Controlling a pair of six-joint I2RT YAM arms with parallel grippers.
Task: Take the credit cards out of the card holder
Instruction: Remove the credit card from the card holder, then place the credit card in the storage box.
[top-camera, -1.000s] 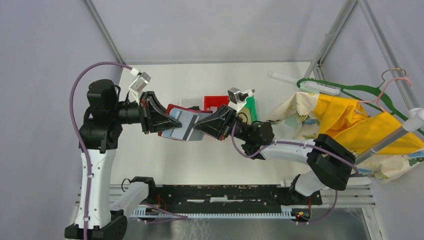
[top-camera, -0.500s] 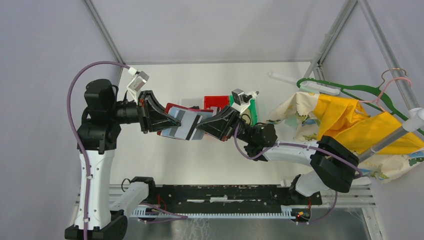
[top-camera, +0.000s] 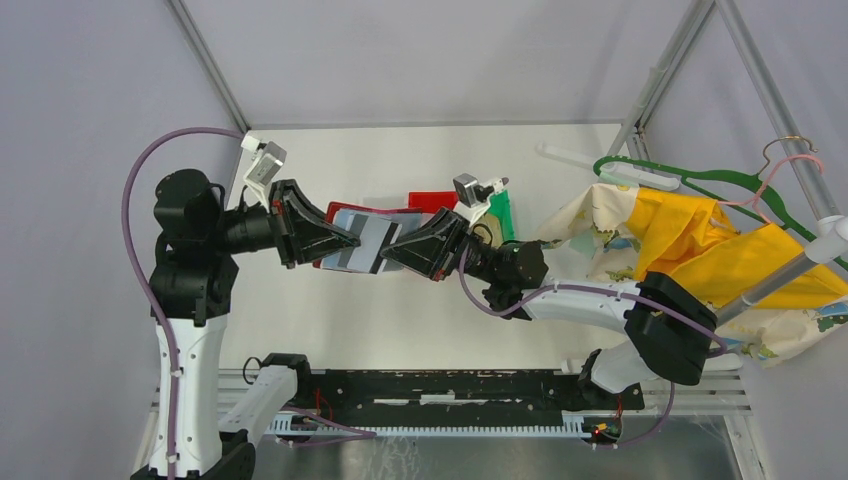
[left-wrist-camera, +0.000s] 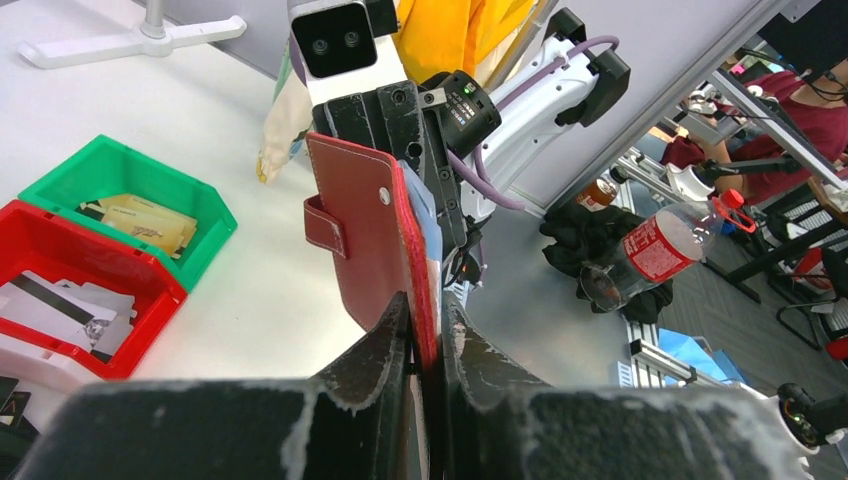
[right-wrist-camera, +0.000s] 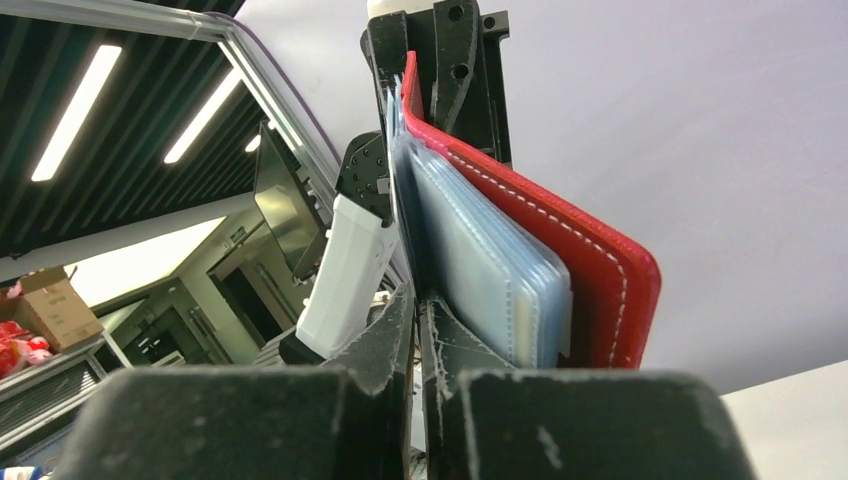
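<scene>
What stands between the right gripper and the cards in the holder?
Nothing visible does. The right gripper sits right at the card holder, pinched by the left gripper; only its own pale leaves lie beside the fingertips.

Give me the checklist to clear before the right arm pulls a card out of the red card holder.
1. Clamp of the left gripper on the red cover of the card holder: ok.
2. The card holder held up in the air between both arms: ok.
3. Position of the right gripper at the pale pocket leaves, jaws nearly together: ok.
4. Whether the right gripper pinches a card rather than a leaf: cannot tell.
5. Whether the striped card is free of its pocket: cannot tell.
6. Open top and spare room in the red bin for a drop: ok.
</scene>
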